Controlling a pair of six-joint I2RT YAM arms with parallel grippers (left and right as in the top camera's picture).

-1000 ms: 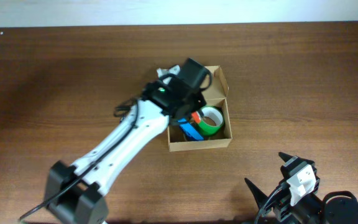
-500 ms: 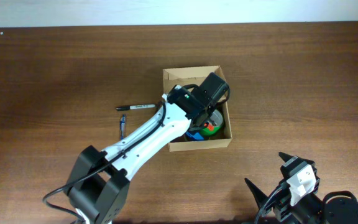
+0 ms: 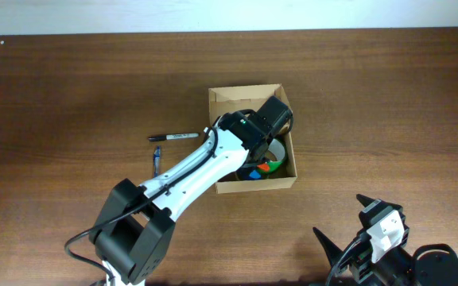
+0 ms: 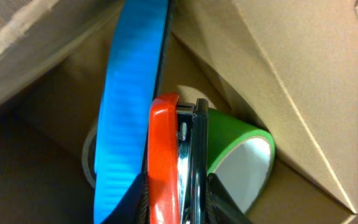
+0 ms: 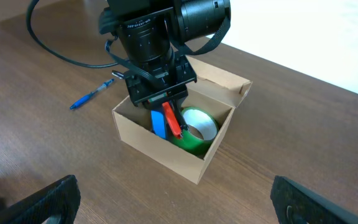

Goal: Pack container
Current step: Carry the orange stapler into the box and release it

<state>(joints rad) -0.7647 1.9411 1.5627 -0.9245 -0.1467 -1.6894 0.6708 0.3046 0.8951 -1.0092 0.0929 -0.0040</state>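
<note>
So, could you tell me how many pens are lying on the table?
2, both left of the box: a black marker and, nearer the robot, a blue pen. The arm may hide others.

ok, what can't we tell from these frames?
- Left hand fingers: overhead, hidden under its own wrist; left wrist view, only the tips show, at the bottom edge. Grip unclear.
- Orange tool: cut off by the bottom edge, left wrist view.
- Container floor: overhead, left arm covers most of it.

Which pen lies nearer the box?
The black marker, pointing at the box; the blue pen lies farther left, nearer the camera's bottom edge.
</note>
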